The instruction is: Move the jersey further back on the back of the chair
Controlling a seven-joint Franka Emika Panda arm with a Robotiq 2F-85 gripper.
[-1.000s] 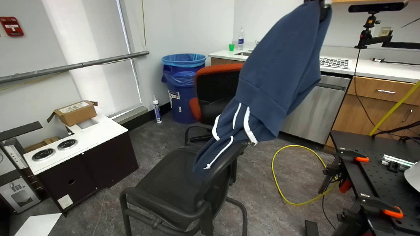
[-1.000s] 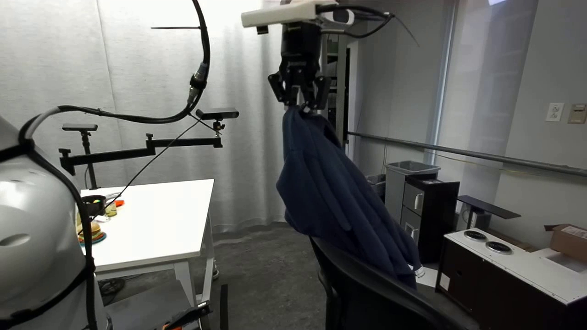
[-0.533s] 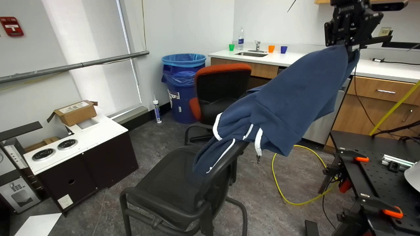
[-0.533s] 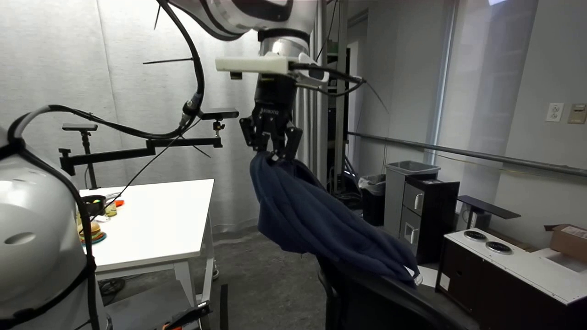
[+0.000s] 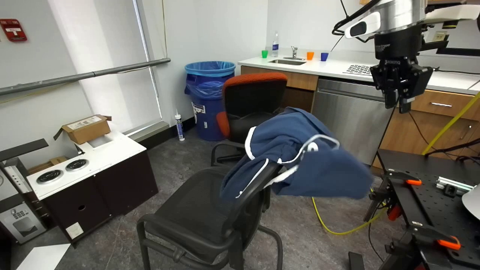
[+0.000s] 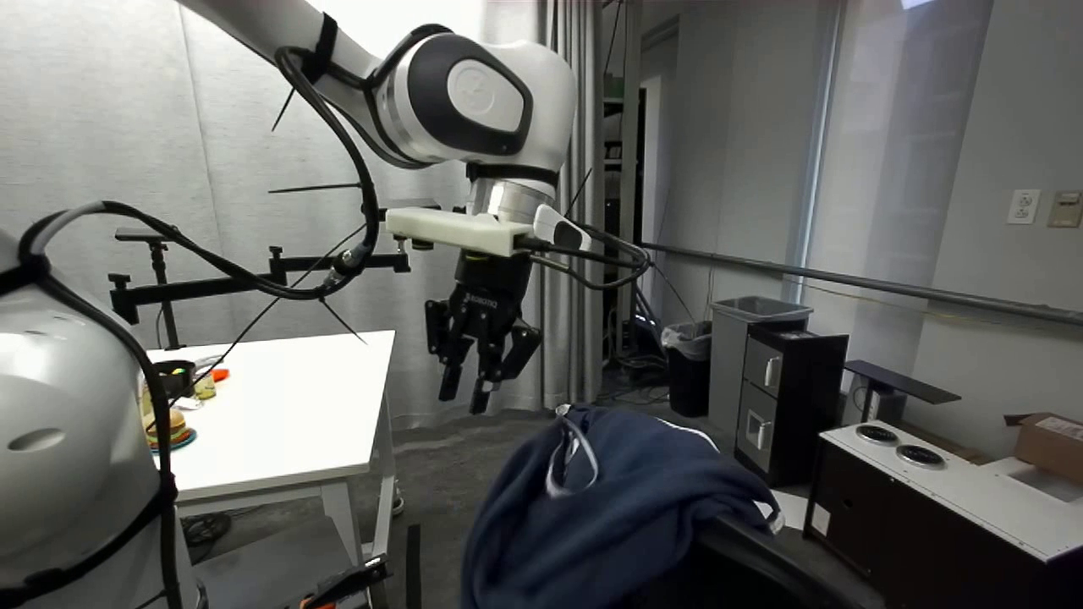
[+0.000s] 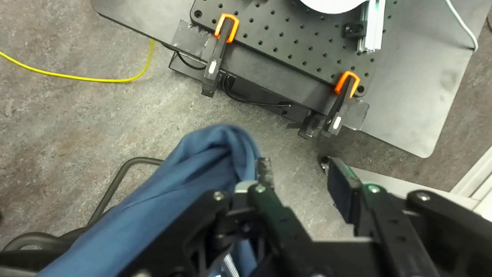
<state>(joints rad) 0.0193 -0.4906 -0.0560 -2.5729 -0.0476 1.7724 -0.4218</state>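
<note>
In an exterior view, one jersey (image 5: pixel 290 146) is draped over one black chair (image 5: pixel 198 213), at eight o'clock from one end effector (image 5: pixel 397 103), visibly parted, nothing gripped.

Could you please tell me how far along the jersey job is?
Done: the jersey drapes over the back of the chair, partly behind it. In hand: nothing; the gripper hangs clear, jaws open. Left: perhaps letting the jersey settle, since its rear end looks blurred, and possibly another pull, as part hangs in front.

Jersey (image 6: pixel 613 507) now free of jaws
</note>
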